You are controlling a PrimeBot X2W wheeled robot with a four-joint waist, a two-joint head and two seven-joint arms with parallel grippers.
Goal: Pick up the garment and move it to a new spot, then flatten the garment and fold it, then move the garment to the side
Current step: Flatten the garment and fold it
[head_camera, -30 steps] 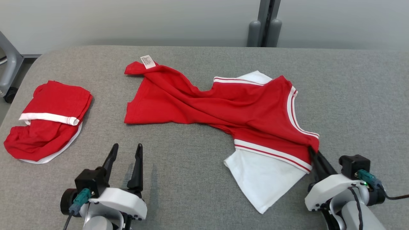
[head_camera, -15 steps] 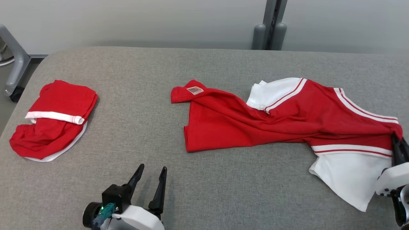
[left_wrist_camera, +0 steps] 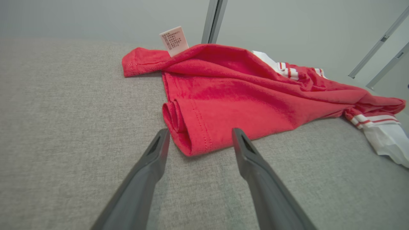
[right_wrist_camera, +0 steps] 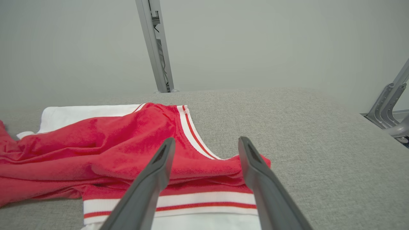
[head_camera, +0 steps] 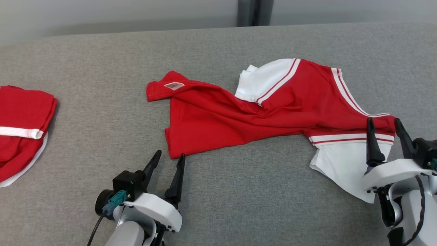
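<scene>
Red-and-white jersey (head_camera: 259,119) lies twisted on the bench (head_camera: 102,102). Left hand (head_camera: 170,153), wide, frames its rolled hem corner (left_wrist_camera: 188,140); right hand (head_camera: 383,120), wide, straddles the shoulder (right_wrist_camera: 223,169). Pinch both, then pull apart evenly.

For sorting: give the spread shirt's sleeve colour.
White sleeve, red-and-white striped trim; clearest in head view.

From my station, the second red-and-white cloth (head_camera: 24,126) at the table's (head_camera: 102,68) left side runs off the head view's left edge, so I cannot tell its full shape. The print on the garment's (head_camera: 273,109) label (left_wrist_camera: 174,41) is too small for me to read in the head or left wrist view. The right gripper's (head_camera: 383,119) fingers (head_camera: 372,143) cover part of the garment's striped band (head_camera: 341,138) and white sleeve (head_camera: 341,167).
</scene>
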